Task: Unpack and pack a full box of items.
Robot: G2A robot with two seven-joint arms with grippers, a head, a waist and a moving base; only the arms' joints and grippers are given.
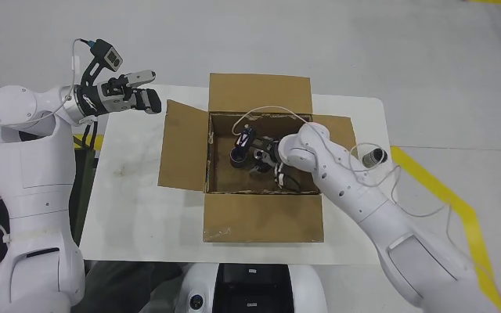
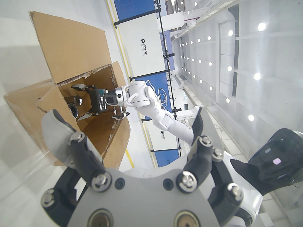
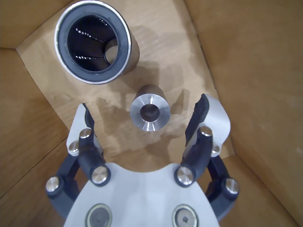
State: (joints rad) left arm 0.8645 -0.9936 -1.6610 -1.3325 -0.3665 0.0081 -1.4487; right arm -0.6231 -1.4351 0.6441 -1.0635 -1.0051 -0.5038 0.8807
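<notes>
An open cardboard box (image 1: 263, 219) stands mid-table with its flaps spread. My right gripper (image 1: 249, 145) is down inside it, open, its fingers (image 3: 201, 114) either side of a small metal sleeve (image 3: 149, 114) standing on the box floor without touching it. A larger black-lined metal cylinder (image 3: 93, 41) stands beside the sleeve, deeper in the box. From the left wrist, the right gripper (image 2: 81, 102) shows in the box (image 2: 71, 55) over both parts. My left gripper (image 1: 149, 88) is open and empty, raised above the table's left far corner, outside the box.
The white table (image 1: 133, 203) has bare surface left of the box. A metal cylinder (image 1: 374, 157) stands on the table right of the box, beside a loose white cable (image 1: 368, 176). The box's left flap (image 1: 182, 149) leans outward toward the left arm.
</notes>
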